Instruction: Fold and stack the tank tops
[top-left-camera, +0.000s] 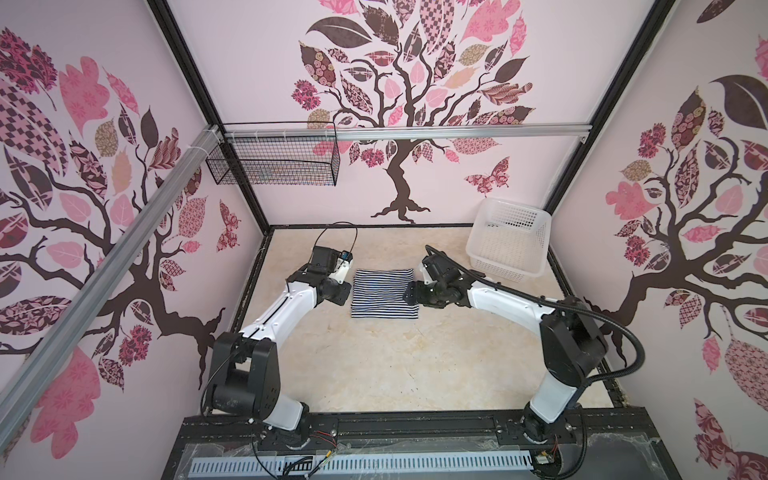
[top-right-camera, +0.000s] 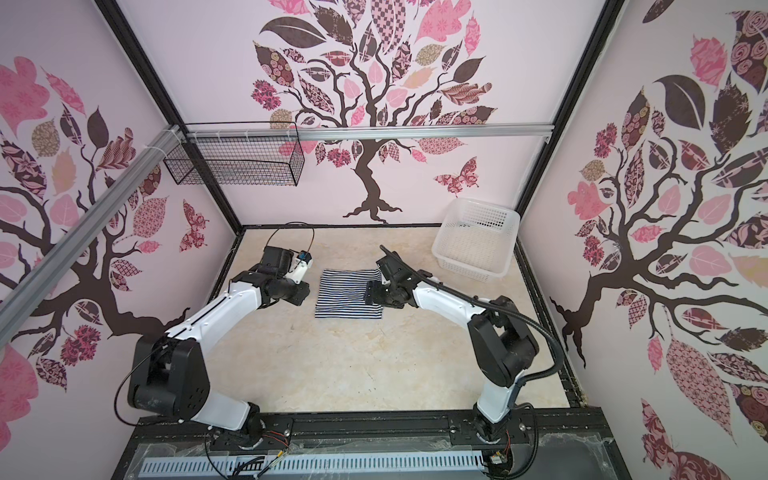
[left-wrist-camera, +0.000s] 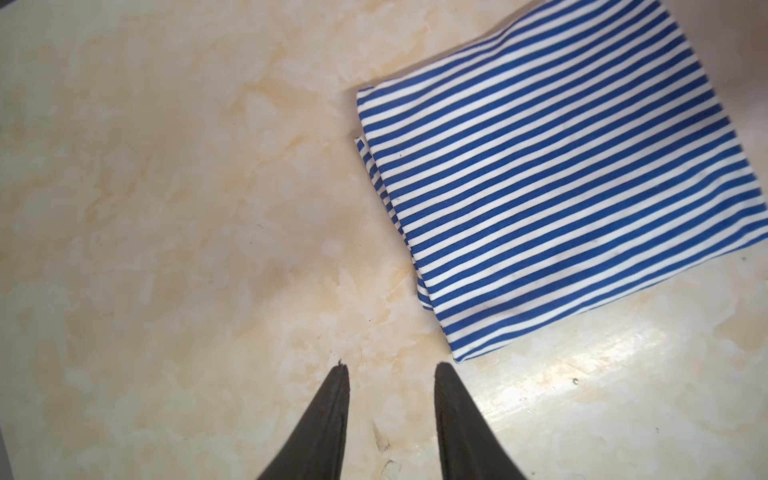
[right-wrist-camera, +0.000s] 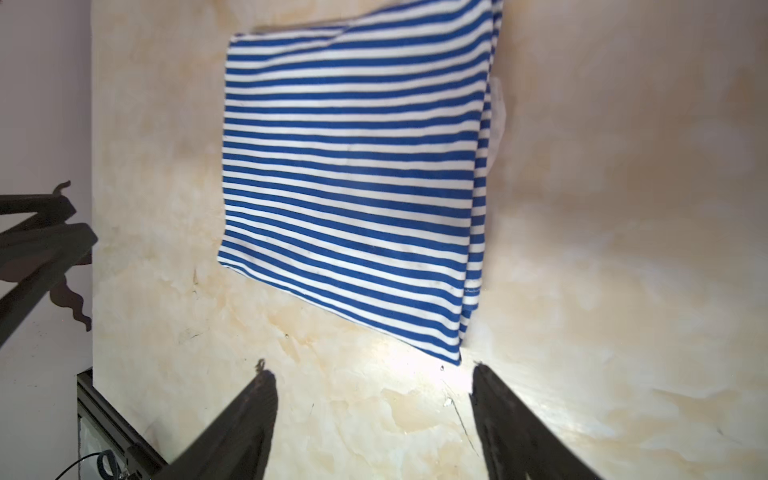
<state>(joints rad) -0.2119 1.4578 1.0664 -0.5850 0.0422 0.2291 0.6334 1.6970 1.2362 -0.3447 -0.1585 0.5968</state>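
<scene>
On the surface, the folded tank top lies between the left claw and the right claw, both open and empty.

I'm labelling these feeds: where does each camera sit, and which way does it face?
Both top views: high above the arm bases, facing down toward the back wall; left arm, right arm, tank top, basket.
Left wrist: on the left arm, facing down past its parted jaws at table and tank top.
Right wrist: on the right arm, past wider-parted jaws at the tank top.
Shared: all show the folded tank top, ungripped.
</scene>
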